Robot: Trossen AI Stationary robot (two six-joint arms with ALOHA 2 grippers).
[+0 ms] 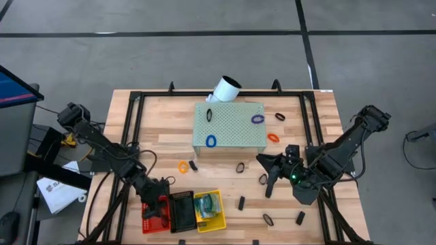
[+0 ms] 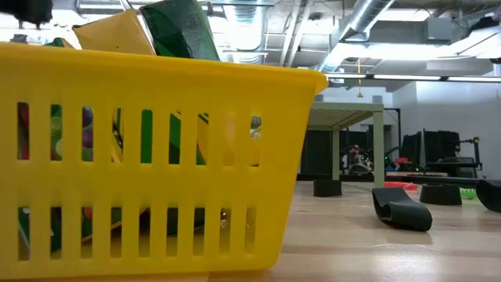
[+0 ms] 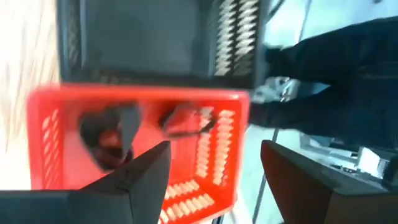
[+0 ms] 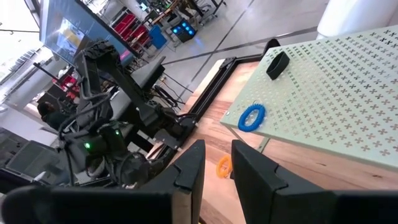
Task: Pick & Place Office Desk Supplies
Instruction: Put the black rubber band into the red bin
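Three baskets [image 1: 182, 211] are sitting side by side at the lower left of the high view: red [image 1: 154, 215], black [image 1: 181, 212] and yellow [image 1: 209, 211], the yellow one already holding crayon boxes [image 1: 206, 203]. They are probably grouped there so each kind of supply gets its own bin.

Left tool [image 1: 155, 199] is hovering over the red basket, fingers spread and empty (its wrist camera is looking down between them at dark clips [image 3: 111, 133] lying inside), which suggests a drop-off is being finished.

Right tool [image 1: 270, 171] is reaching in from the right of the frame, high over the bench [image 1: 225, 184] just right of centre, with a black clip [image 1: 263, 179] below its tips; its fingers are nearly together with nothing seen between them, so it is likely lining up a pick.

Many supplies are waiting loose: an orange loop [image 1: 182, 166] left of centre, a blue loop [image 1: 210, 141] and a purple loop [image 1: 257, 119] on the green block [image 1: 231, 126], and more black clips scattered lower right.
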